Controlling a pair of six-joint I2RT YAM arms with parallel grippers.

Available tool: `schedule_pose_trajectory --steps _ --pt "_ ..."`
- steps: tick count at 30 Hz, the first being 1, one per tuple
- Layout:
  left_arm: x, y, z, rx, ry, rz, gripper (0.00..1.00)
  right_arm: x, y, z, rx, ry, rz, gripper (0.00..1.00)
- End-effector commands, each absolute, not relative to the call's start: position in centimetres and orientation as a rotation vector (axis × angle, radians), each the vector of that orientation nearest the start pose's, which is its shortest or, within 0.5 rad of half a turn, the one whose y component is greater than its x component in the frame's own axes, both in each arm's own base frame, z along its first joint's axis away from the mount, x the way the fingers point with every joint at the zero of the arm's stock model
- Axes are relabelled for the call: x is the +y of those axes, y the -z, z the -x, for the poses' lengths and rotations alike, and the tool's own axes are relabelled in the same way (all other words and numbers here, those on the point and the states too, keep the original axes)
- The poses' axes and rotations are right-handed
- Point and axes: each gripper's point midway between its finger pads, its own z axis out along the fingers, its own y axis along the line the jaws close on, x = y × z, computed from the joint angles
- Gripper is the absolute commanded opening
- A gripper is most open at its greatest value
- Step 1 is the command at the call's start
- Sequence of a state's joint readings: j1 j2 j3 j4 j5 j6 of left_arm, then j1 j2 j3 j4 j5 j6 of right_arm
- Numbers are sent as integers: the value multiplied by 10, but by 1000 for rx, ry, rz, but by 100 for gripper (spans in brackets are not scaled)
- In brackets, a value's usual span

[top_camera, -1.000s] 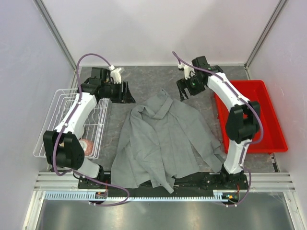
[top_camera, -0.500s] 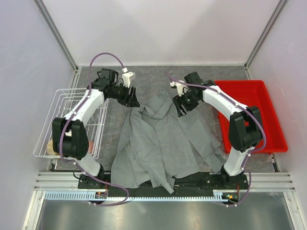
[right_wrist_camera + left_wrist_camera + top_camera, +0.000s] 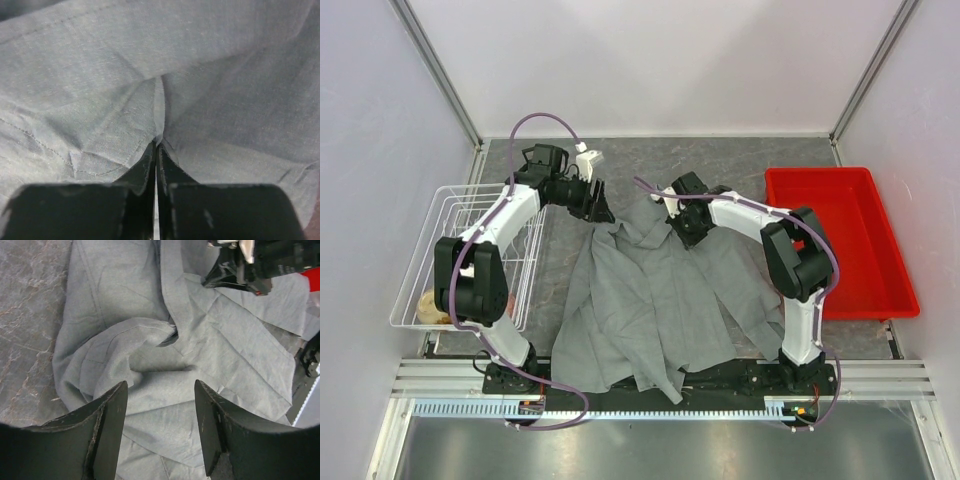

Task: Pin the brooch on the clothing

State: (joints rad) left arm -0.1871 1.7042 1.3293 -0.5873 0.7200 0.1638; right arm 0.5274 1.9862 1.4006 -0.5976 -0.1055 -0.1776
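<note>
Two robot arms reach over a marbled grey table [image 3: 630, 165], where a large grey shirt [image 3: 650, 300] lies rumpled between them. It spreads from the near edge, by the arm bases, up to a bunched, narrow end at mid-table. A red bin [image 3: 840, 240] sits on the table to the right of the shirt, and a white wire basket [image 3: 445, 215] stands to its left.

The right gripper [image 3: 682, 232] is down on the shirt's upper right part, just beside the bunched end. In the right wrist view its jaws are pressed together on a raised fold of the grey cloth [image 3: 100, 75], which rises as a thin ridge from between the fingertips [image 3: 156, 145].

The left gripper [image 3: 595, 207] hangs at the shirt's upper left edge with its jaws apart and nothing between them. From the left wrist, the spread fingers [image 3: 112, 410] frame a twisted hollow in the fabric [image 3: 150, 355] below them. Bare table shows to one side, and the right gripper [image 3: 240, 270] rests on the cloth at the top of the frame.

A small tan round object [image 3: 430, 303] lies at the near end of the basket, well apart from both grippers. Where the brooch lies cannot be told from any view.
</note>
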Motion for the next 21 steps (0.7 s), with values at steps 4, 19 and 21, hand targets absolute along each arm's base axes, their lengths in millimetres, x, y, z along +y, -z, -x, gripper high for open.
schedule_pose_trajectory --steps 4,19,21 --pt "-203 -184 -340 1944 986 -1049 63 210 -95 -381 2443 -199 892 0" --pt "-256 -130 -332 1470 460 -1626 67 151 -161 -385 2418 -299 636 0" --pt "-262 -116 -339 1466 440 -1660 68 145 -168 -384 2415 -295 614 0"
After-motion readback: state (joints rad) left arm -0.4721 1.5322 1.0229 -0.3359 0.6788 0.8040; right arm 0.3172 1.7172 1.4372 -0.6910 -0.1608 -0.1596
